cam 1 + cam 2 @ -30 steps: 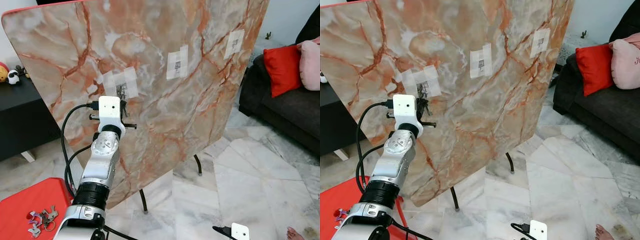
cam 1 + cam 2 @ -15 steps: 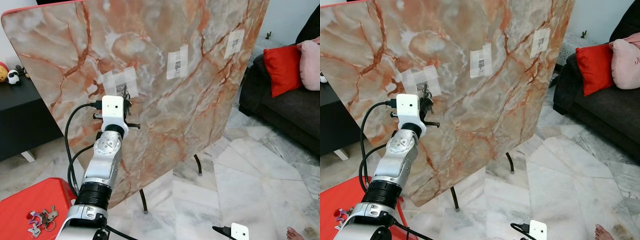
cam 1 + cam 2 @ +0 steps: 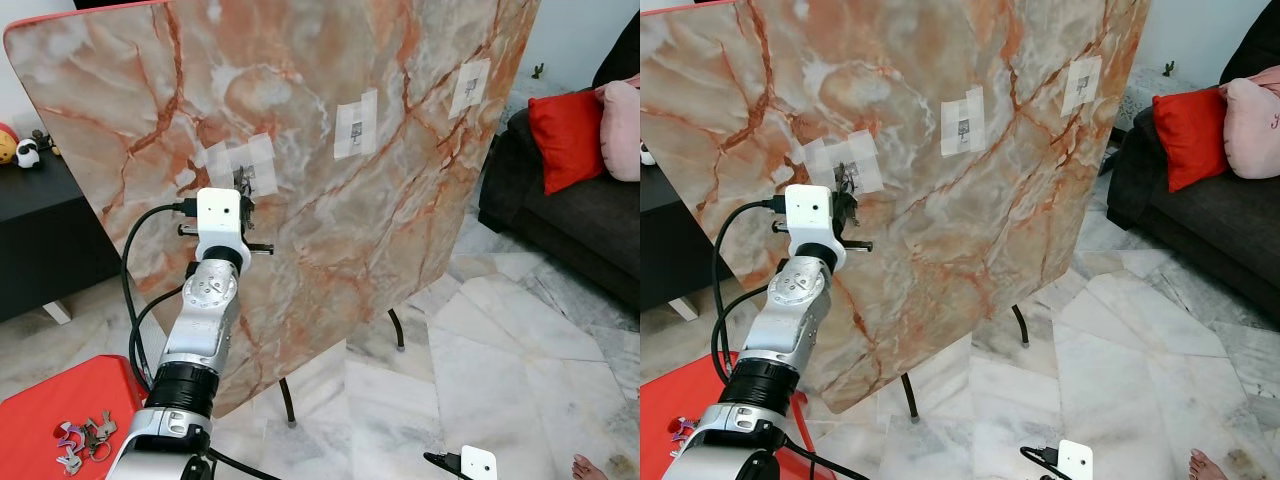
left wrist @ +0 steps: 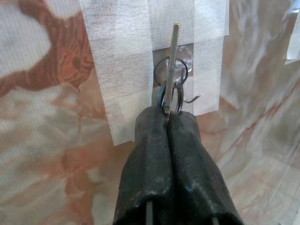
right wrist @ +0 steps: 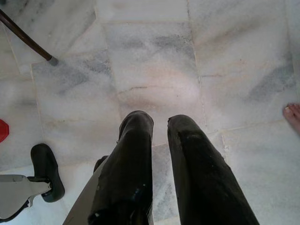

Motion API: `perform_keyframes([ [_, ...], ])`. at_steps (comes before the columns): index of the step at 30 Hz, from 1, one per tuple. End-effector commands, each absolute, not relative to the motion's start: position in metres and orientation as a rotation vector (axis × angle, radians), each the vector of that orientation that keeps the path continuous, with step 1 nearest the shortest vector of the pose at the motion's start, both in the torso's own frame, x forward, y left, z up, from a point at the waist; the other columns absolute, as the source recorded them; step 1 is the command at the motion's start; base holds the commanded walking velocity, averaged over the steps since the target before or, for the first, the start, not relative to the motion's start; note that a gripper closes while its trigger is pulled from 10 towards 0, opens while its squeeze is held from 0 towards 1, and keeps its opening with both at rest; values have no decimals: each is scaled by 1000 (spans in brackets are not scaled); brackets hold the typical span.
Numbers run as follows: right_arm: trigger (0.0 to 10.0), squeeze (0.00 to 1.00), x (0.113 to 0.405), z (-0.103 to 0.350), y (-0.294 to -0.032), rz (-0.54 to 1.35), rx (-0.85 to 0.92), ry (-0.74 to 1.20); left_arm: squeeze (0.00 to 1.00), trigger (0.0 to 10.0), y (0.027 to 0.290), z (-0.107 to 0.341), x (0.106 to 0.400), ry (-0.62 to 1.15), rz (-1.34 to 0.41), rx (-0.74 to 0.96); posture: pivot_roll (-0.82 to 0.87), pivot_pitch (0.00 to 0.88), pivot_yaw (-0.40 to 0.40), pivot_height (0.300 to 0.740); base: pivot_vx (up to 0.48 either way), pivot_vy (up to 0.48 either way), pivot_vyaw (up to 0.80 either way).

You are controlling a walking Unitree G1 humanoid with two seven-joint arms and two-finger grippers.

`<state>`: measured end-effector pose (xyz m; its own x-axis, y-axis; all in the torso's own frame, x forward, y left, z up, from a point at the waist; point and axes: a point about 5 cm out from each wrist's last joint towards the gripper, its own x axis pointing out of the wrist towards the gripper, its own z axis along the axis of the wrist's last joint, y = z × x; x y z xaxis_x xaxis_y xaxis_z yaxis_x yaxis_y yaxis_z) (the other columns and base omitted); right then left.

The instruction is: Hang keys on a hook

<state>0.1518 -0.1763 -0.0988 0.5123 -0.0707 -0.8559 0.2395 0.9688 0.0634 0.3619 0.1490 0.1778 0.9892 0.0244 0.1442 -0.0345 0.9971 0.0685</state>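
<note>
A marble-patterned board (image 3: 330,200) stands tilted on thin legs, with three small hooks taped to it. My left gripper (image 4: 166,115) is raised to the leftmost hook (image 4: 190,99) and is shut on a silver key (image 4: 172,61). The key points up across the hook's clear base, and its key ring (image 4: 164,70) lies against the white tape (image 4: 126,70), close beside the hook's prong. In the left eye view the same gripper (image 3: 244,196) sits just under that taped patch. My right gripper (image 5: 160,123) hangs low over the floor, open and holding nothing.
Two more taped hooks (image 3: 355,128) (image 3: 468,88) sit further right on the board. A red surface (image 3: 50,400) at lower left holds another bunch of keys (image 3: 80,437). A black table (image 3: 40,220) stands left; a dark sofa with a red cushion (image 3: 565,135) stands right. A person's foot (image 3: 600,466) rests on the floor.
My left gripper shifted slightly right and up along the board, then came back left, staying at the leftmost hook with the key held throughout. The right arm stayed still.
</note>
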Motion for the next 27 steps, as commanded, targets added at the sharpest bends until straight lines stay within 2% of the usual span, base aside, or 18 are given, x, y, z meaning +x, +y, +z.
perform_keyframes([
  [1,10000,0,151,-99,-177,-189,179,1021,0,10000,145,193,363,-203,19,51,15,8,-53,740,0,0,0],
  [8,10000,0,152,-99,-177,-187,177,1021,0,10000,132,199,362,-233,-46,38,16,7,-53,740,0,0,0],
  [27,10000,0,152,-99,-176,-183,176,1024,0,10000,126,199,361,-232,-99,71,17,7,-52,740,0,0,0],
])
